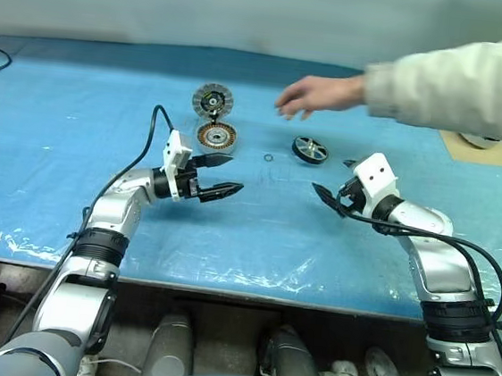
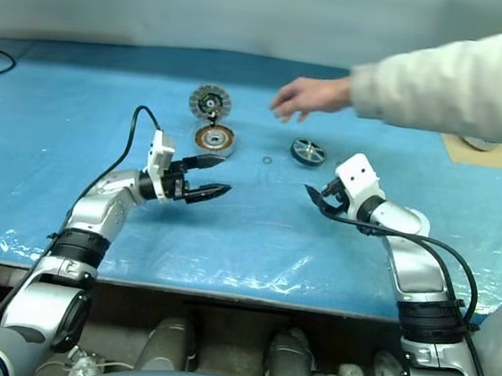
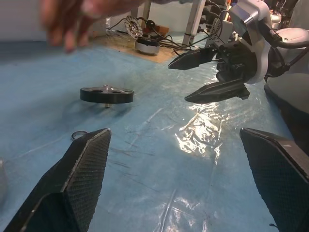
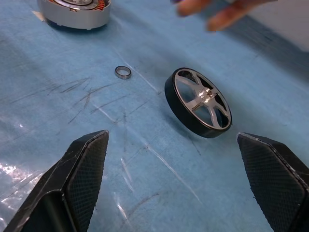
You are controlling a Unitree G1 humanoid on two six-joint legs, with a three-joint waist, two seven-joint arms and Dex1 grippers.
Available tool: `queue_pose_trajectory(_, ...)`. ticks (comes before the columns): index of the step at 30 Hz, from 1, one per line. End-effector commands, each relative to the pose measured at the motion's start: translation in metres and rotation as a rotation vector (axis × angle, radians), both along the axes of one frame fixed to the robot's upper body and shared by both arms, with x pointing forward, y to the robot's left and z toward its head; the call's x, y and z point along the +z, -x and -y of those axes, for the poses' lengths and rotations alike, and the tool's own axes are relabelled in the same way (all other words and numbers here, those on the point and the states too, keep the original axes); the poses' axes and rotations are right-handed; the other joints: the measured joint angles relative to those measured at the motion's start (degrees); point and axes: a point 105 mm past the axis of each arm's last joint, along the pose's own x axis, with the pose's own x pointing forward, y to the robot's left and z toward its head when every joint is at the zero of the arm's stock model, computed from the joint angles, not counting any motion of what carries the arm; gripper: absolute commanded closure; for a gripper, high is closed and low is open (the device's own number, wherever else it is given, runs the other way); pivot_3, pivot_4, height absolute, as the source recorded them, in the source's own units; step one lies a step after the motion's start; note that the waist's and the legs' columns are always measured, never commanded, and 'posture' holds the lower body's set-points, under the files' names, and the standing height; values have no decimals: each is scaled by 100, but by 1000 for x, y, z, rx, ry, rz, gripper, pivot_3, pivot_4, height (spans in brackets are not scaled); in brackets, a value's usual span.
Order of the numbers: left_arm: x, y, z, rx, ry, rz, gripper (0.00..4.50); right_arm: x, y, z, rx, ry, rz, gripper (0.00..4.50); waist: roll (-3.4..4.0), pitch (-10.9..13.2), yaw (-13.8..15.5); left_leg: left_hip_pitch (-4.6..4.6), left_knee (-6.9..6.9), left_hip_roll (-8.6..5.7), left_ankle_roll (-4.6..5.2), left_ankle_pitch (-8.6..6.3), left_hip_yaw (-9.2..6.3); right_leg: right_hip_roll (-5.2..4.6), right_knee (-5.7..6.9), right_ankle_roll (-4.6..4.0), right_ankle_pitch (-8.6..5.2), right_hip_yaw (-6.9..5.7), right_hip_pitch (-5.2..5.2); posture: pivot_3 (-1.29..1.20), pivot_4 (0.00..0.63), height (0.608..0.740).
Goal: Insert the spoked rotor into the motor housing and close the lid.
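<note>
The spoked rotor (image 1: pixel 310 149), a dark-rimmed wheel with silver spokes, lies on the blue sheet right of centre. The motor housing (image 1: pixel 216 136), with copper windings, sits left of it. Just behind the housing rests the ribbed silver lid (image 1: pixel 212 101). My left gripper (image 1: pixel 232 175) is open and empty, close in front of the housing, pointing right. My right gripper (image 1: pixel 332 183) is open and empty, in front and to the right of the rotor, which shows between its fingers (image 4: pixel 82 183) in the right wrist view (image 4: pixel 198 104). A person's hand (image 1: pixel 319 95) hovers behind the rotor.
A small metal ring (image 1: pixel 268 158) lies between housing and rotor. The person's light sleeve (image 1: pixel 459 84) reaches in from the right. A tan board (image 1: pixel 488 150) lies at the right edge. A black cable (image 1: pixel 154 128) arcs over my left arm. The table's front edge runs along the bottom.
</note>
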Motion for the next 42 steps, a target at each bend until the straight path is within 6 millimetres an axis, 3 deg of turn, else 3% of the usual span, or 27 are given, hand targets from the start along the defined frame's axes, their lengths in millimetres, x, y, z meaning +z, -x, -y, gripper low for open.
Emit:
queue_pose_trajectory(1,14,-2,-3,13,23,51,26,20,-5,0,8,9,66,26,0,0,-7,0,0,0,0,0,0,0,0,0,0,0,0,0,150,740)
queue_pose_trajectory(21,14,-4,-4,21,17,48,26,17,-2,-25,105,11,42,26,0,1,-8,-3,-2,0,3,2,0,0,-2,0,0,-1,-2,0,150,740)
queue_pose_trajectory(29,16,-5,-14,46,22,42,26,48,-21,-80,314,17,88,26,0,1,-24,-5,2,5,4,3,1,1,13,-9,6,-1,-17,0,150,740)
queue_pose_trajectory(34,15,-14,-46,166,1,31,26,56,-44,-117,427,72,91,26,-1,2,-31,-18,6,5,4,4,4,2,26,-11,8,-2,-33,0,150,740)
queue_pose_trajectory(37,9,-17,-76,294,-15,22,26,54,-57,-148,506,122,90,26,-1,2,-105,-24,7,4,3,3,9,2,29,-14,9,-2,-45,0,150,740)
queue_pose_trajectory(42,3,-11,-102,413,-15,22,26,47,-69,-186,545,154,83,26,-2,3,-158,-71,11,15,5,4,4,1,28,-13,12,-28,-69,0,150,740)
